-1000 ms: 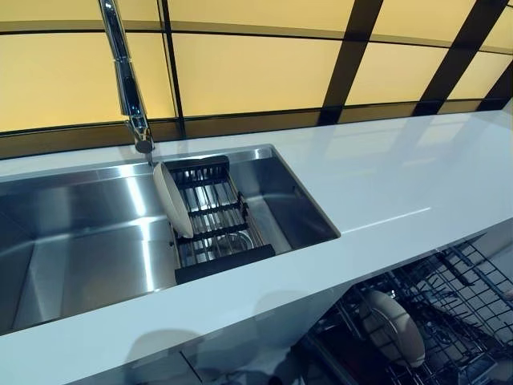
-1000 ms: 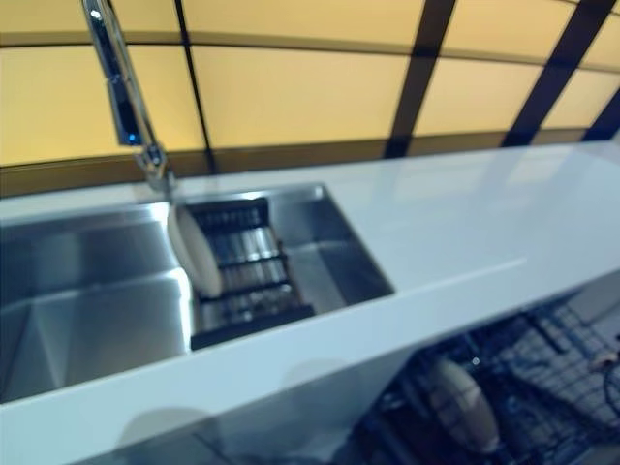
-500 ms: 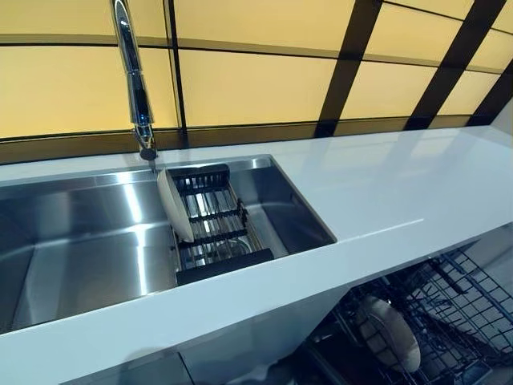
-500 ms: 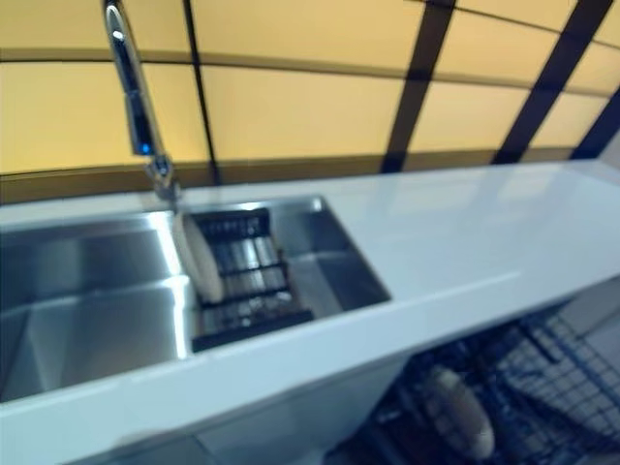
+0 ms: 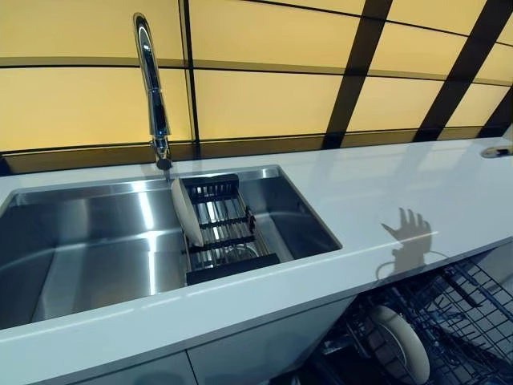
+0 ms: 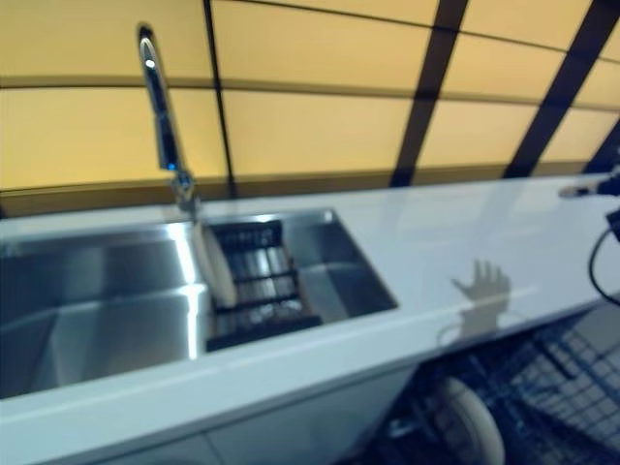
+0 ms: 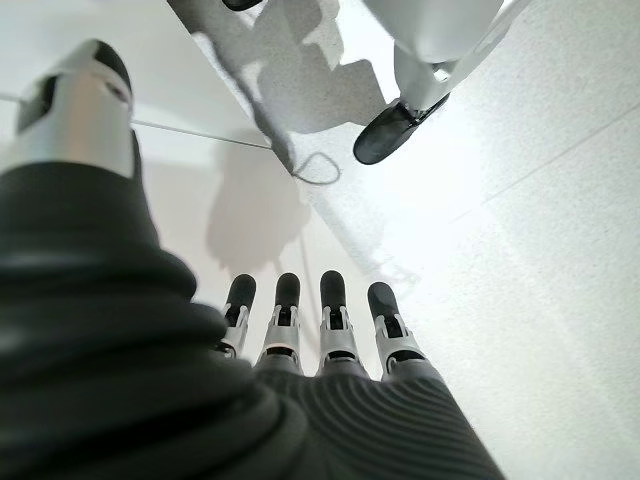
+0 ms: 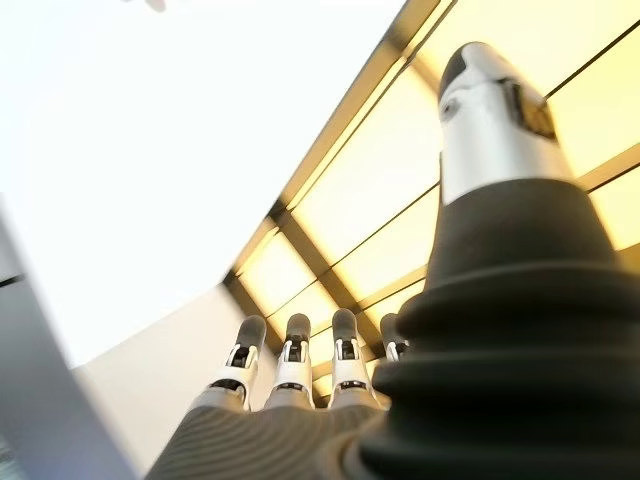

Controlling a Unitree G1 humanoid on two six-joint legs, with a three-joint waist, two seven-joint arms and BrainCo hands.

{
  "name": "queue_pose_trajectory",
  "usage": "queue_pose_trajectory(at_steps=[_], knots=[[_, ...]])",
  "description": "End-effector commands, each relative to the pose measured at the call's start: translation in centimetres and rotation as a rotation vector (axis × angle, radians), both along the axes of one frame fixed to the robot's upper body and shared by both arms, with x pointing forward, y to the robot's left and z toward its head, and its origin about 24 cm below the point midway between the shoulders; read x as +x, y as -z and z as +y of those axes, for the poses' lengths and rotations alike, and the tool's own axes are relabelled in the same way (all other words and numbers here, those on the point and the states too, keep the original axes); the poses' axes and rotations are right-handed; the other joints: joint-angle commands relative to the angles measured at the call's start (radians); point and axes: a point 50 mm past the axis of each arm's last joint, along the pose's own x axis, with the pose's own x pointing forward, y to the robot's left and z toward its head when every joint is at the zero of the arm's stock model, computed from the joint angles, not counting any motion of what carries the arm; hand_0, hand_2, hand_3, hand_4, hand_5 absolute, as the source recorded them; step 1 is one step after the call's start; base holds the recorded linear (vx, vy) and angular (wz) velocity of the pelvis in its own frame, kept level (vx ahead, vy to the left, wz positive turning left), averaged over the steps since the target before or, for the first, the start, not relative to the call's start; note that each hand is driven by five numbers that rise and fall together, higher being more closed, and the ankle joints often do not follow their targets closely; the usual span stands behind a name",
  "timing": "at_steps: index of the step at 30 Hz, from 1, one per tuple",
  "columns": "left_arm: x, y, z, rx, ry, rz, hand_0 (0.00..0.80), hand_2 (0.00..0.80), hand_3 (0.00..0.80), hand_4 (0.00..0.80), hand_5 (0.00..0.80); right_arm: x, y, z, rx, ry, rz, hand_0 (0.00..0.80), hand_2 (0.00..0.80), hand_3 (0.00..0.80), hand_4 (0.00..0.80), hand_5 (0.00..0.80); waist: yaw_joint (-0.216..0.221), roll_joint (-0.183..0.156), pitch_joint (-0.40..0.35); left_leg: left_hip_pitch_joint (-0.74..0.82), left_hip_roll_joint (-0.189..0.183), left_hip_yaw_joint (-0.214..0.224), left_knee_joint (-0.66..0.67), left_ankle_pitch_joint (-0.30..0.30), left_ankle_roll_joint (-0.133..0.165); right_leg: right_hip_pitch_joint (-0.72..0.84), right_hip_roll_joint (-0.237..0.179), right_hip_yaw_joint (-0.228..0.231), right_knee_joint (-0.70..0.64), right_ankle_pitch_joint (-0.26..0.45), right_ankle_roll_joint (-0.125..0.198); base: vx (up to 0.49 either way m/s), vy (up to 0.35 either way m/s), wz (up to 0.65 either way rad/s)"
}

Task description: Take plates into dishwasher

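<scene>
A white plate stands on edge in a black dish rack at the right end of the steel sink. Another white plate stands in the open dishwasher's wire rack below the counter at lower right. Only a fingertip of my right hand shows, at the far right edge above the counter. In its wrist view the right hand has straight fingers and holds nothing. My left hand shows only in its wrist view, fingers straight, empty, over the pale floor.
A tall chrome faucet rises behind the sink, just above the rack. The white counter runs right of the sink. A yellow panelled wall with dark bars stands behind it.
The camera has shifted, so sink and counter sit further right and lower in view. My right hand's fingertip has come into view at the right edge. The plates have not moved.
</scene>
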Motion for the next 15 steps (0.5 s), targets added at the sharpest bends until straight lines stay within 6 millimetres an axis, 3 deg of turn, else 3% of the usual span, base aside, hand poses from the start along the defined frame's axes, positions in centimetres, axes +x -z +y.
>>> queue_pose_trajectory(at_steps=[1, 7, 8, 15], knots=[[1.2, -0.7, 1.2, 0.036, 0.017, -0.006, 0.000, 0.000, 0.000, 0.000, 0.000, 0.3, -5.1, 2.4, -0.039, -0.066, -0.169, 0.000, 0.000, 0.000, 0.000, 0.000, 0.035, -0.018, 0.034, -0.013, -0.039, -0.111, 0.003, -0.033, 0.056, 0.042, -0.017, -0.082, 0.002, -0.032, 0.055, -0.010, -0.005, 0.05], [1.4, -0.8, 1.0, 0.029, 0.042, -0.007, 0.000, 0.000, 0.000, 0.000, 0.000, 2.3, -6.2, 6.6, -0.142, -0.252, -0.148, 0.000, 0.000, 0.000, 0.000, 0.000, 0.065, -0.018, 0.037, -0.013, -0.043, -0.127, 0.003, -0.030, 0.055, 0.052, -0.023, -0.102, 0.002, -0.034, 0.054, -0.011, -0.004, 0.10], [1.6, -0.9, 1.0, 0.029, 0.048, -0.010, 0.000, 0.000, 0.000, 0.000, 0.000, 2.8, -6.8, 8.6, -0.219, -0.325, -0.153, 0.000, 0.000, 0.000, 0.000, 0.000, 0.073, -0.018, 0.037, -0.013, -0.043, -0.131, 0.003, -0.028, 0.054, 0.055, -0.025, -0.109, 0.002, -0.034, 0.054, -0.003, -0.008, 0.12], [1.8, -0.9, 0.7, 0.025, 0.055, -0.016, 0.000, 0.000, 0.000, 0.000, 0.000, 2.9, -8.9, 15.5, -0.668, -0.505, -0.247, 0.000, 0.000, 0.000, 0.000, 0.000, 0.105, -0.023, 0.031, -0.020, -0.046, -0.148, 0.003, -0.025, 0.056, 0.066, -0.029, -0.137, 0.002, -0.038, 0.059, -0.007, -0.007, 0.10]])
